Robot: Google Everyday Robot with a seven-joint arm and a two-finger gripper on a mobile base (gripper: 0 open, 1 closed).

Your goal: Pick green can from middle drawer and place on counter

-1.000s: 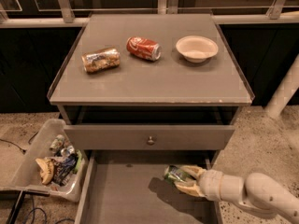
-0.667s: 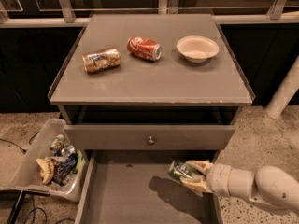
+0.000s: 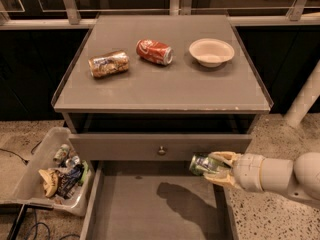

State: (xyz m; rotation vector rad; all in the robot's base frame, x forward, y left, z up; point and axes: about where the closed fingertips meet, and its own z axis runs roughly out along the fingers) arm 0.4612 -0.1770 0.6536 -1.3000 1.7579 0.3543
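The gripper point(image 3: 217, 167) reaches in from the right with its two pale fingers closed around the green can point(image 3: 200, 164), holding it on its side in the air above the right part of the open middle drawer point(image 3: 150, 206), just in front of the knobbed drawer front point(image 3: 161, 147). Up on the counter point(image 3: 165, 86) lie a gold-brown can point(image 3: 109, 64) and a red can point(image 3: 154, 52), with a white bowl point(image 3: 211, 52) to their right. A plastic bin point(image 3: 30, 176) of rubbish sits on the floor at the left.
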